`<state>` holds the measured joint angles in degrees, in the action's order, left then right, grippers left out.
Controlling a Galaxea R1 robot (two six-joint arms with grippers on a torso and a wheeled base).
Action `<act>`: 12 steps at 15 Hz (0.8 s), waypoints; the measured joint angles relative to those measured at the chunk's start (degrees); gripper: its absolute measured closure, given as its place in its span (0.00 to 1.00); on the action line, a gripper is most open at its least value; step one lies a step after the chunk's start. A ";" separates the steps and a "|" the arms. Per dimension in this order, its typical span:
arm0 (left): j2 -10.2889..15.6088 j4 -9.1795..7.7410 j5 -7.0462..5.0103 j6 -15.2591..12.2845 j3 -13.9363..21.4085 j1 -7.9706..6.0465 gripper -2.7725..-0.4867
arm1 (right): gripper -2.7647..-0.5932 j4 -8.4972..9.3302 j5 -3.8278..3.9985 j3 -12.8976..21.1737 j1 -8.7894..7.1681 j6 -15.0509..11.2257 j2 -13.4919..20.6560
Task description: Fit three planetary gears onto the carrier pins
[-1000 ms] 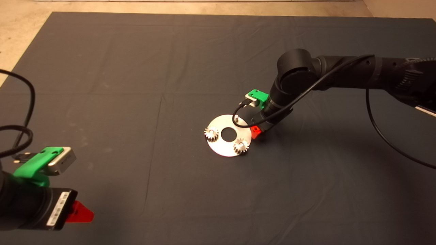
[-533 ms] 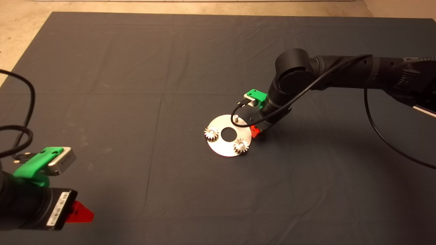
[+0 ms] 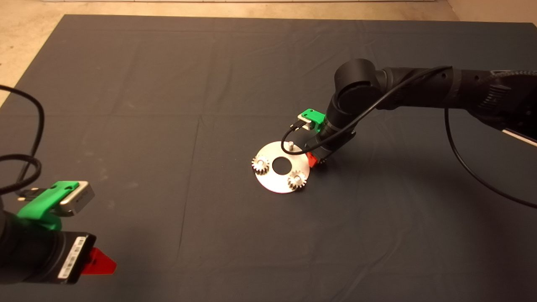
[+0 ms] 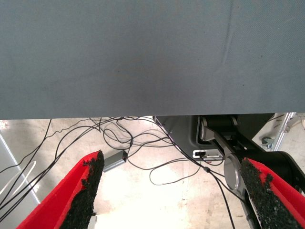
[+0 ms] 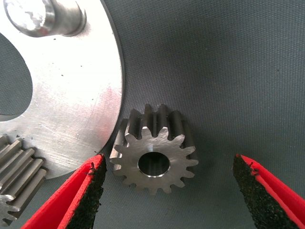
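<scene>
Drifting slightly toward the disc (image 3: 280, 181) since a second ago, the right gripper (image 5: 167, 191) is closing its jaws around the loose third gear (image 5: 153, 150), which is lying on the mat (image 3: 168, 105) just beside the disc's rim. Two gears (image 3: 260, 165) are sitting on pins; one pin (image 3: 290, 144) is standing bare. Parked at lower left, the left gripper (image 4: 174, 195) is hanging open.

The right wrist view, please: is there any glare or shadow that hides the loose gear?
Right wrist view: gear evenly lit, teeth and bore clear; disc shows a soft sheen. Head view: the arm hides that gear, and its shadow falls on the mat.
</scene>
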<state>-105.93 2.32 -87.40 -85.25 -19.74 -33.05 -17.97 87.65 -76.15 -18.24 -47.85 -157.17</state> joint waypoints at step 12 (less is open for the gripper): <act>0.01 -0.01 0.00 0.00 0.01 0.00 0.32 | 0.56 0.02 -0.20 -0.96 0.30 0.02 -0.59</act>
<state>-105.92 2.32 -87.41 -85.25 -19.72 -33.05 -17.94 87.46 -77.12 -17.93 -47.82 -157.76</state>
